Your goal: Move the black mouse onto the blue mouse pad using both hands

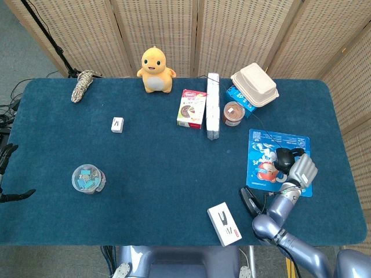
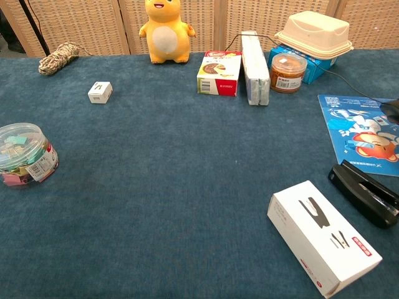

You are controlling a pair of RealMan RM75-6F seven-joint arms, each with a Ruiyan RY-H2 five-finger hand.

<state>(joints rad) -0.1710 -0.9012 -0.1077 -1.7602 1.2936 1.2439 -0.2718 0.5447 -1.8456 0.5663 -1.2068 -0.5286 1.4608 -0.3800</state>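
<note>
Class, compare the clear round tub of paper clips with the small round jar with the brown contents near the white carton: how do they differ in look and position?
The clear round tub of paper clips is wider, holds mixed pastel clips and stands alone at the table's left side. The small round jar with brown contents is narrower, looks orange-brown throughout and sits at the back, between the long white carton and the blue box. Both are upright, see-through, labelled round containers.
</note>
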